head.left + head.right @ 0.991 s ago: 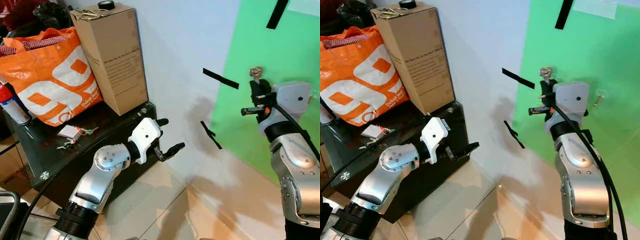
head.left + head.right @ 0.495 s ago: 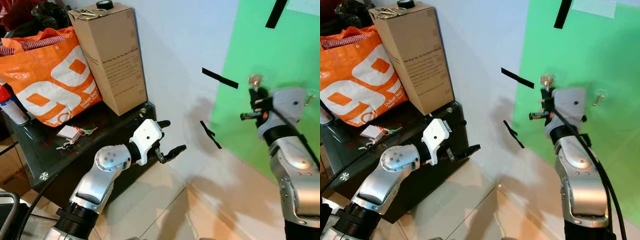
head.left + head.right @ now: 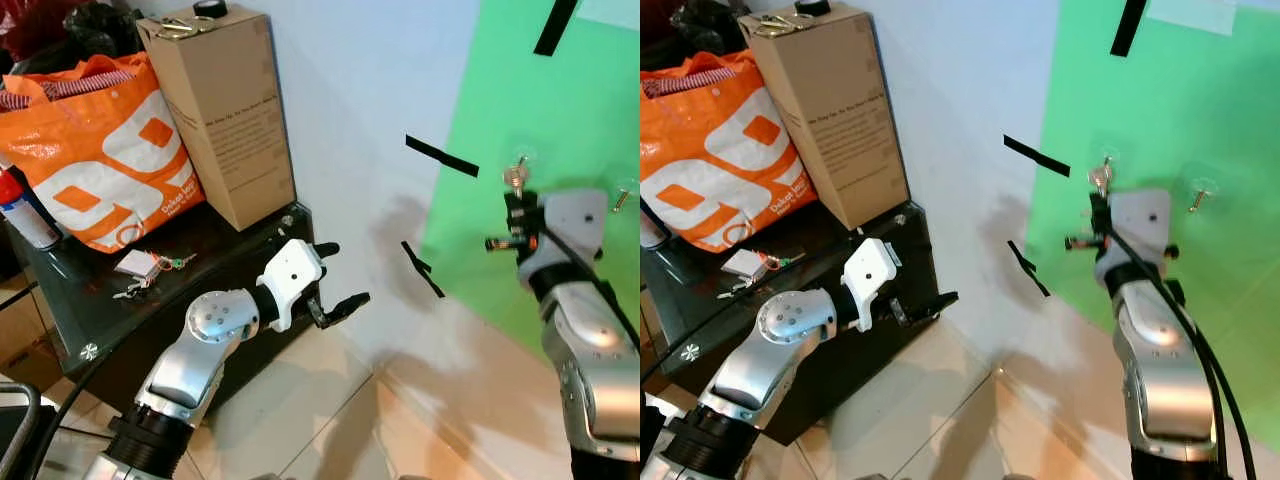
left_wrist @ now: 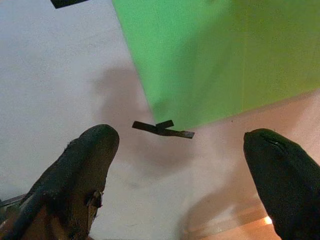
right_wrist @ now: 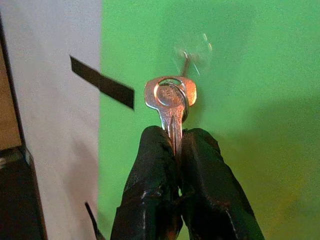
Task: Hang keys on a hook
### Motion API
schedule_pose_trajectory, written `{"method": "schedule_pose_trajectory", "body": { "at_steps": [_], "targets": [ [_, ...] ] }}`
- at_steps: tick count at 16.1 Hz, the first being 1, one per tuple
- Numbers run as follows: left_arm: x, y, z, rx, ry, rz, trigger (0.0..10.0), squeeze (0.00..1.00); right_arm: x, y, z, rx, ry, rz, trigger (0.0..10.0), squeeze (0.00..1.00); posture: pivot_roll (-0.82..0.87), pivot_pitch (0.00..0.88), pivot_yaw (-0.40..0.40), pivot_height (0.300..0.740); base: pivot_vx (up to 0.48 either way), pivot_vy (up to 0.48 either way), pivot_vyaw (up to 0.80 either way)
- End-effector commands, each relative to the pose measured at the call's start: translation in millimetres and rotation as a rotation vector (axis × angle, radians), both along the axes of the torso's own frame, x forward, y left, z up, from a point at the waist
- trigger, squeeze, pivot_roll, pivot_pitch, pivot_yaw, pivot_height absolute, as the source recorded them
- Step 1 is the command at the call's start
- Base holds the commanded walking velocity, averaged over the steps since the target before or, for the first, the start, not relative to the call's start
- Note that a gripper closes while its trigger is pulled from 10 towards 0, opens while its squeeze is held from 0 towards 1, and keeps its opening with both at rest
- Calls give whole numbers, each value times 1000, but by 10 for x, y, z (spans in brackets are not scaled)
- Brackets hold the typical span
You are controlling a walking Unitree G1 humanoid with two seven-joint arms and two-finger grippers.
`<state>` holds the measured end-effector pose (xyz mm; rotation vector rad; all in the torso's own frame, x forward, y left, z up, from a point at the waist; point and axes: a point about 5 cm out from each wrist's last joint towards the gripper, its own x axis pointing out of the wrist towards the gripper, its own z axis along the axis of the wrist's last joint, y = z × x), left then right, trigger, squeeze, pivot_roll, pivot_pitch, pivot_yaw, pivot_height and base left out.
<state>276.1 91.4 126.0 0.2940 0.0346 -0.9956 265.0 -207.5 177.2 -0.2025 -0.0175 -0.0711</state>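
I'm facing a white wall [image 3: 350, 90] with a green sheet [image 3: 560, 110] taped to it by black tape strips [image 3: 441, 157]; pale tile floor [image 3: 300, 420] runs below. Well off to the left of my right gripper sits a black table [image 3: 90, 300], and on it an orange bag [image 3: 100, 150] with a tall brown box [image 3: 225, 110] just beside it. A spare bunch of keys with a tag [image 3: 148, 268] lies on the tabletop in front of the bag.

My left gripper [image 3: 335, 275] hangs out past the table's corner, fingers [image 4: 75, 170] spread wide apart with nothing between them; through its wrist camera I see the wall and the sheet's lower edge.

My right gripper [image 5: 176, 145] is raised against the green sheet, fingers pinched together on the blade of a silver key [image 5: 170, 97]. The key stands upright above the fingertips, its head and ring topmost. A small clear hook [image 5: 189, 54] sticks to the sheet directly above the key head, very near it; I can't tell whether the ring touches it. A second hook [image 3: 1198, 192] sits on the sheet to the gripper's right.
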Motion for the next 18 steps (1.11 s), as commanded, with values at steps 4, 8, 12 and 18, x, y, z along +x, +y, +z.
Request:
{"method": "schedule_pose_trajectory", "body": {
  "at_steps": [4,8,12,18],
  "targets": [
    [11,0,35,18,-17,-24,10000,0,-77,-32,10,34,-19,-31,10000,0,-195,0,119,740,0,0,0],
    [22,-1,43,23,-30,-20,10000,0,-164,-85,-24,56,-24,-50,10000,0,-194,0,122,740,0,0,0],
    [35,-1,49,27,-32,-24,10000,0,-205,-56,-151,62,24,-43,10000,0,-192,0,124,740,0,0,0],
    [54,2,59,32,-38,-19,10000,0,-124,24,-146,64,29,-6,10000,0,-188,0,122,740,0,0,0]
  ]
}}
